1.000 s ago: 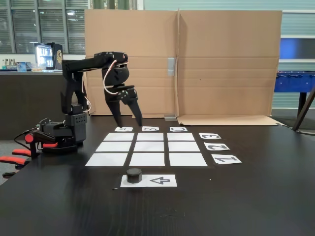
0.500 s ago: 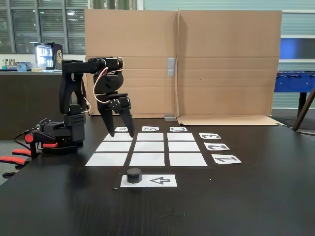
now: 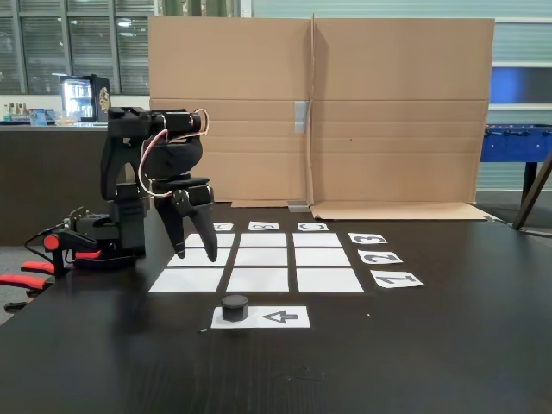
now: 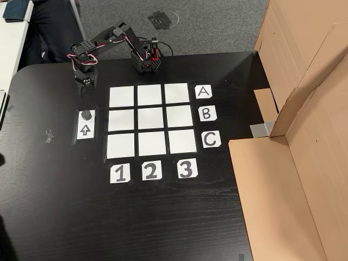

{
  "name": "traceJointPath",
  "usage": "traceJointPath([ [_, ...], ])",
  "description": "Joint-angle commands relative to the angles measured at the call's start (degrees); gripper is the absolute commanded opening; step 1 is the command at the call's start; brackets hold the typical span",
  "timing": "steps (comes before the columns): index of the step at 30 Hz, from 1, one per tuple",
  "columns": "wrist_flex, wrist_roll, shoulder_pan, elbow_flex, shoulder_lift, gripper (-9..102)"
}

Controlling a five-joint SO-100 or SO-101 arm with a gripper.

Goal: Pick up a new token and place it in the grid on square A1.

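Black two-finger pincer [image 3: 191, 251] spread open, empty, hanging near small matte black puck token [image 3: 235, 306] on arrow strip [image 3: 274, 317], positioned for pickup.

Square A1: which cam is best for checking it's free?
The other view: looking down, square A1 shows whole and blank, in line with the A card and 1 card. The fixed view shows it foreshortened, low-angle, still bare.

A big brown cardboard wall [image 3: 319, 108] stands behind the black table [image 3: 414, 362]. Windows [image 3: 73, 43] and a grey floor [image 4: 217, 27].
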Motion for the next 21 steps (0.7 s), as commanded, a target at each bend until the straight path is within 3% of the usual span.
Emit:
traceJointPath([
  [1, 1.5, -0.5, 1.4, -8.2, -3.7, 31],
  [21, 7.5, -3.2, 0.0, -32.3, -21.9, 31],
])
